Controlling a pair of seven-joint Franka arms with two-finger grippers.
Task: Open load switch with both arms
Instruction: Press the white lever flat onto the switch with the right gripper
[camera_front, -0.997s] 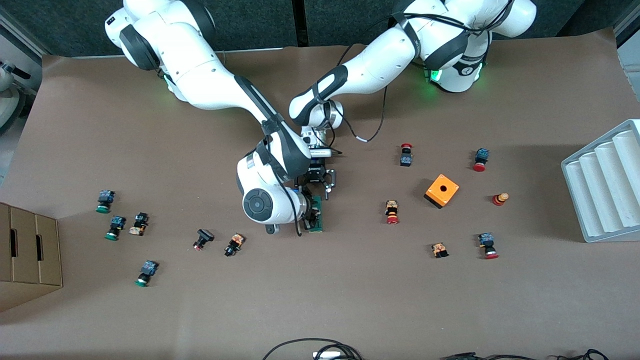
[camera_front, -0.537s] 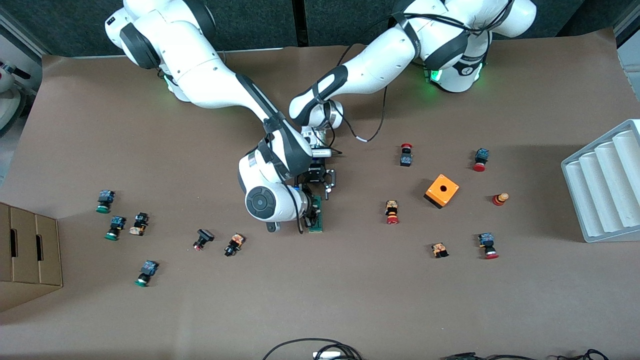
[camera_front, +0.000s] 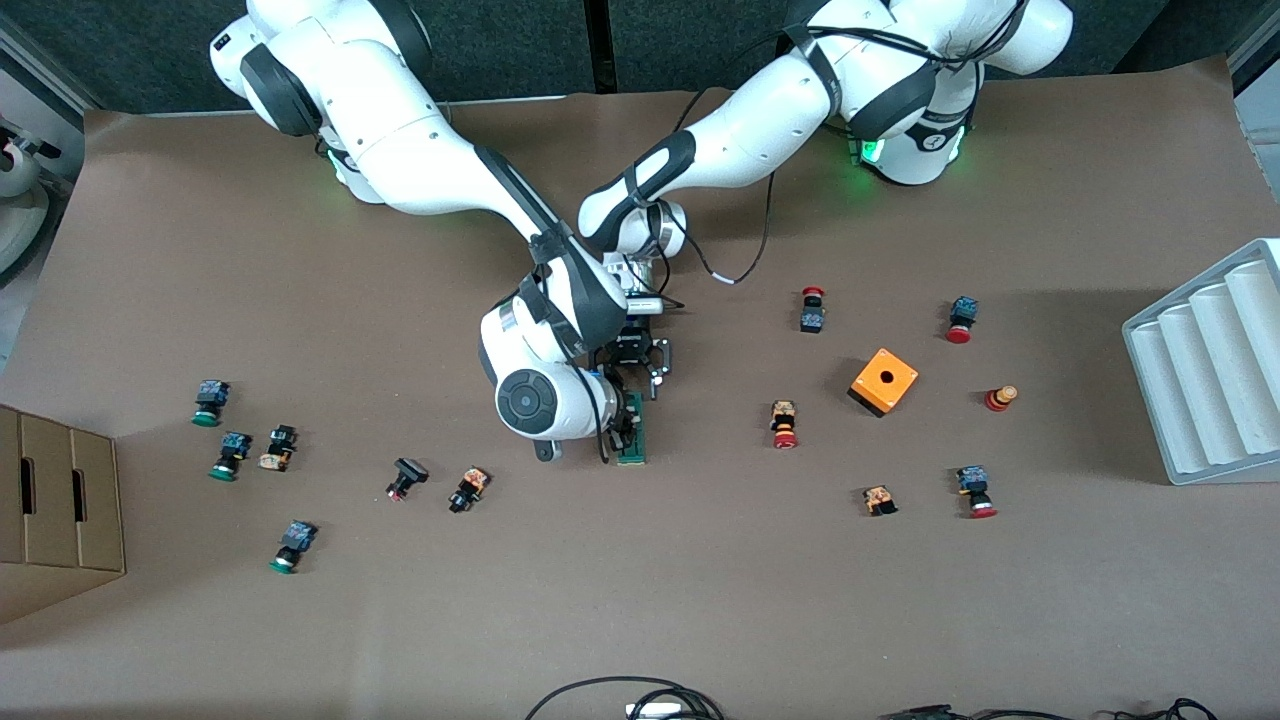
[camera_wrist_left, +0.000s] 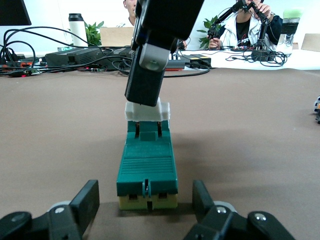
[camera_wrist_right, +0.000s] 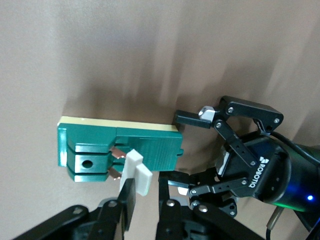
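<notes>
Found lying flat on the table (camera_front: 700, 600) near its middle, between the two arms' reaches: switch (camera_front: 632, 432), long axis running toward the front camera.

Left gripper (camera_front: 633, 372) set low at the switch's end farther from the camera, fingers (camera_wrist_left: 86, 202) open on either side of the green body. Judged purpose: to pin the body down so it cannot slide or lift when the other end is pulled.

Right gripper (camera_wrist_right: 145, 187) brought down from above onto the nearer end, clamped on the white tab (camera_wrist_left: 147, 111). Tab seen raised off the body, copper contacts exposed beneath it in the right wrist view. Judged purpose: to lever the tab upward against the body.

Opening judged under way, not complete. Risk noted: thin hold on the tab, liable to slip. Push buttons (camera_front: 785, 425) scattered well apart, not involved.
</notes>
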